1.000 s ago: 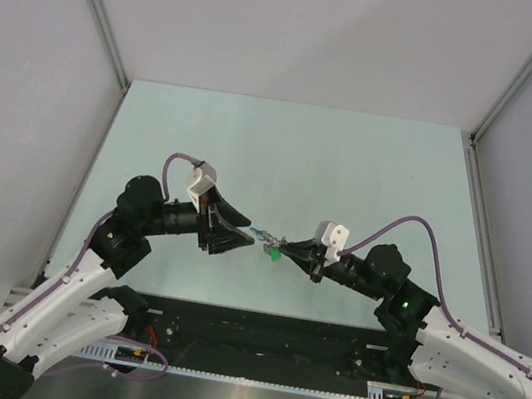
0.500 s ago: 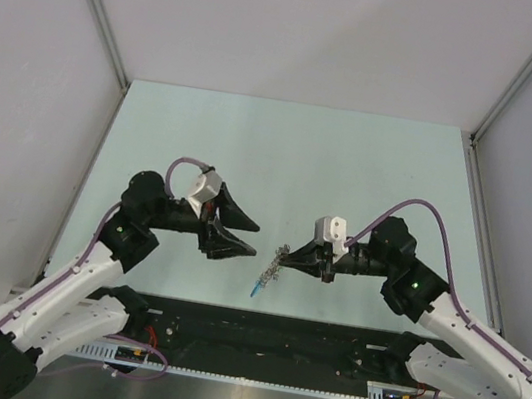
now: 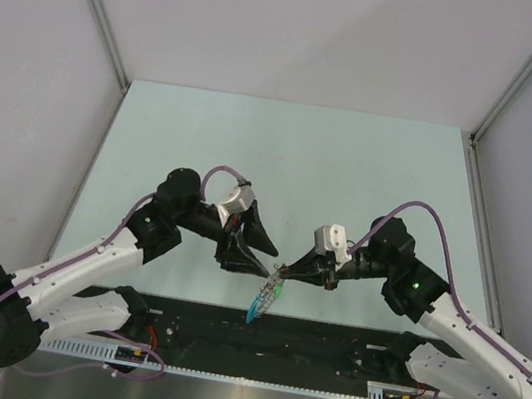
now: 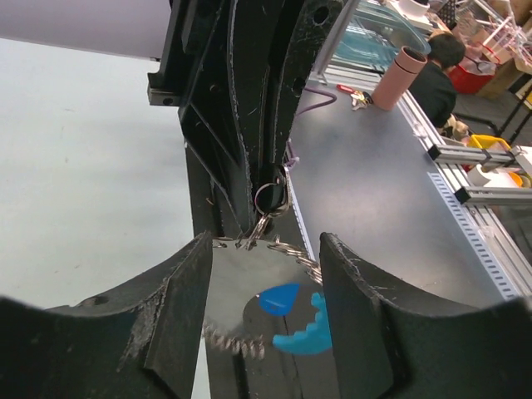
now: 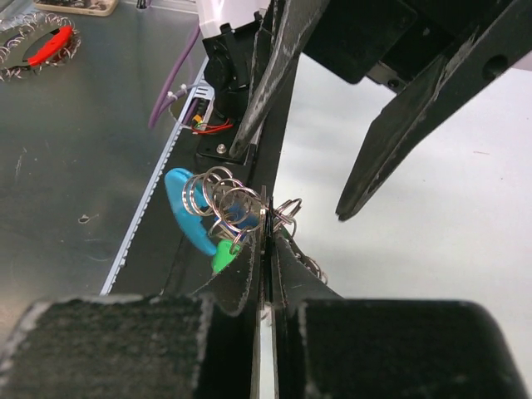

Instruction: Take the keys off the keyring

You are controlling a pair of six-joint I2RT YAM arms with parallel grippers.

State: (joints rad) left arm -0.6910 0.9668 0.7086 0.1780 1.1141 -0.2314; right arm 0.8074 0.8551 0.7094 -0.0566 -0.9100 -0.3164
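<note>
Above the pale worktop [image 3: 284, 152], the left pincer [image 3: 270, 267], jaws apart and empty, has swung back in beside the right pincer [image 3: 284, 270], which stays clenched on the keyring [image 4: 270, 197]. A second ago only the right held the bunch, with the left open beside it. The left has stayed open, and now the keys [image 3: 266, 296] and blue tag [image 3: 252, 309] dangle from the right pincer alone, over the worktop's near edge. Nothing appears freed yet, so a fresh grip looks needed.

My top cam looks down from behind; L/R wrist cams face each other close-up, all 3 sharing the keys [image 3: 267, 294].
</note>
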